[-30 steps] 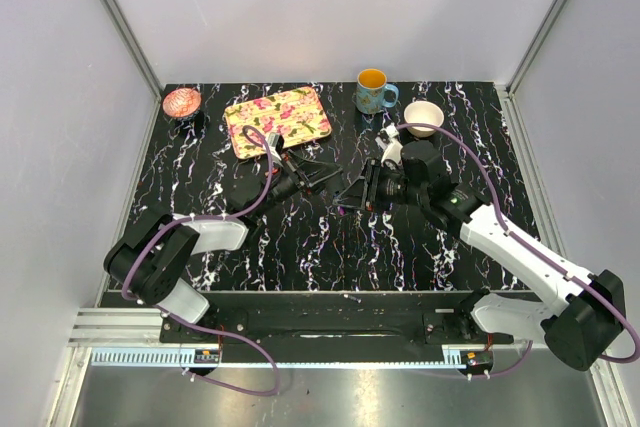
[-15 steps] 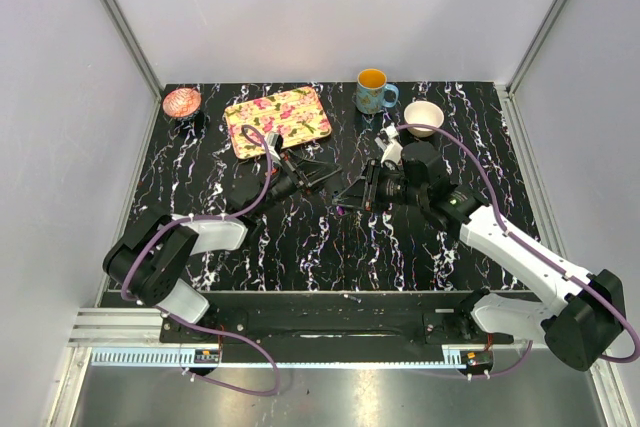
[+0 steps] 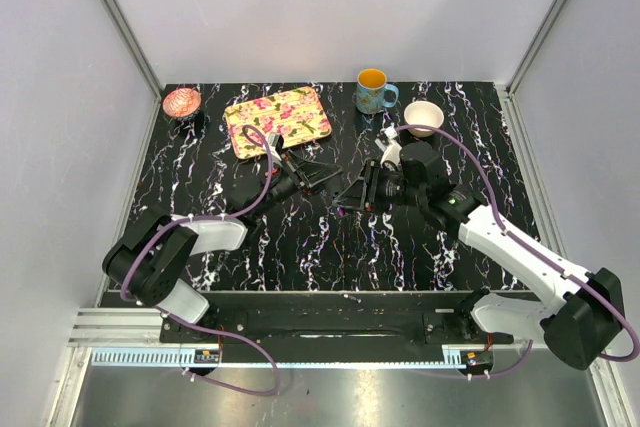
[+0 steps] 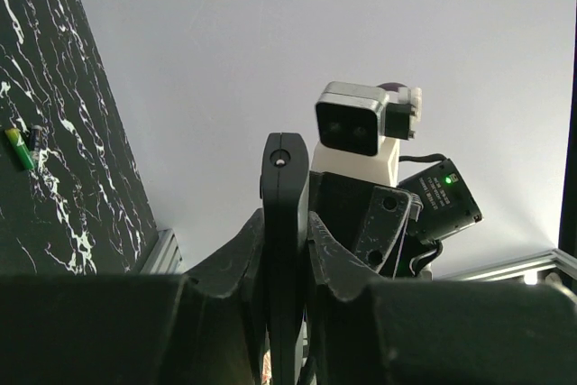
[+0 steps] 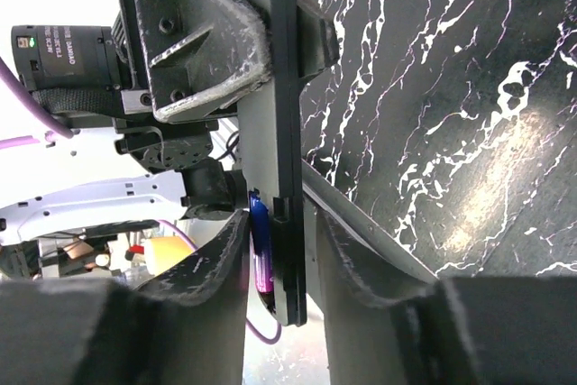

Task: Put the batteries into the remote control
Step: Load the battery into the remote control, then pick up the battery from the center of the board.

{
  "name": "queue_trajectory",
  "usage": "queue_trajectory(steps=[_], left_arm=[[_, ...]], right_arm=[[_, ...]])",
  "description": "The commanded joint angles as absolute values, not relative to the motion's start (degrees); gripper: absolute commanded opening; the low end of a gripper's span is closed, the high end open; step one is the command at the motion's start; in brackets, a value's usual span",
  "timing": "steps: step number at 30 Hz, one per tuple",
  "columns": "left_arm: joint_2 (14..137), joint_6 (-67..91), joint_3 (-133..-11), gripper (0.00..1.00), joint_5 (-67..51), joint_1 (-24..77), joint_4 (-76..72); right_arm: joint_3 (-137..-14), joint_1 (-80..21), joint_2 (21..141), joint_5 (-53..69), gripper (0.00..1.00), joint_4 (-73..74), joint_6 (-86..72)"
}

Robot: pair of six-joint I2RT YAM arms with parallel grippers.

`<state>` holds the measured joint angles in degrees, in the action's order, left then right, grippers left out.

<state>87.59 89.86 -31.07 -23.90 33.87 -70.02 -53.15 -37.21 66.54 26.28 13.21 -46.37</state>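
Right wrist view: the right gripper stands open around a battery in the end of the remote control, which is held edge-on above the table — beyond, the left gripper clamps its body. Squeeze gently and squarely, so the cell seats without slipping sideways.

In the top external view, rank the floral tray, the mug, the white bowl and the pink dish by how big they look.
1. floral tray, clearly the largest.
2. mug, slightly bigger than the rest, counting its handle.
3. white bowl and pink dish: these look alike, so they are not ranked against each other.
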Motion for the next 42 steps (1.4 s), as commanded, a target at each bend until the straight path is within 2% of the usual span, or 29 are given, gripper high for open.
queue_trajectory(steps=[1, 2, 5, 12, 18, 20, 26, 30, 36, 37, 42], left_arm=[[84.5, 90.6, -32.1, 0.00, -25.0, 34.5, -94.7], [84.7, 90.5, -31.9, 0.00, -25.0, 34.5, -94.7], [84.8, 90.1, -31.0, 0.00, -25.0, 34.5, -94.7], [85.0, 88.9, -30.0, 0.00, -25.6, 34.4, -94.6], [83.9, 88.7, -27.4, 0.00, -25.8, 32.3, -94.7], [82.0, 88.8, -26.5, 0.00, -26.3, 31.1, -94.5], [70.4, 85.9, -20.2, 0.00, -28.2, 27.5, -87.7], [60.2, 82.1, -17.1, 0.00, -28.5, 26.7, -76.2], [46.9, 79.8, -14.7, 0.00, -27.3, 26.5, -63.9], [45.9, 79.9, -14.4, 0.00, -27.2, 26.4, -63.0], [41.2, 80.4, -13.9, 0.00, -27.2, 25.9, -60.0]], right_arm=[[-54.0, -36.7, 65.1, 24.2, 0.48, 14.3, -46.6], [-54.4, -36.8, 64.9, 24.3, 0.58, 14.3, -46.8], [-55.7, -36.8, 64.1, 24.6, 0.71, 14.4, -48.0], [-59.0, -36.7, 59.4, 23.1, 0.81, 16.6, -46.2], [-58.1, -33.6, 52.4, 11.9, 0.84, 20.5, -42.2], [-55.7, -31.7, 53.3, 8.4, 0.83, 21.9, -42.0], [-52.1, -30.8, 67.7, 7.9, 0.75, 17.2, -38.8], [-54.7, -30.8, 79.7, 8.9, 0.72, 12.6, -36.0], [-68.0, -31.8, 98.6, 12.1, 0.70, 9.6, -33.1], [-73.4, -33.5, 101.0, 11.3, 0.70, 9.9, -31.9], [-92.3, -39.9, 117.8, 2.2, 0.80, 15.6, -22.5]])
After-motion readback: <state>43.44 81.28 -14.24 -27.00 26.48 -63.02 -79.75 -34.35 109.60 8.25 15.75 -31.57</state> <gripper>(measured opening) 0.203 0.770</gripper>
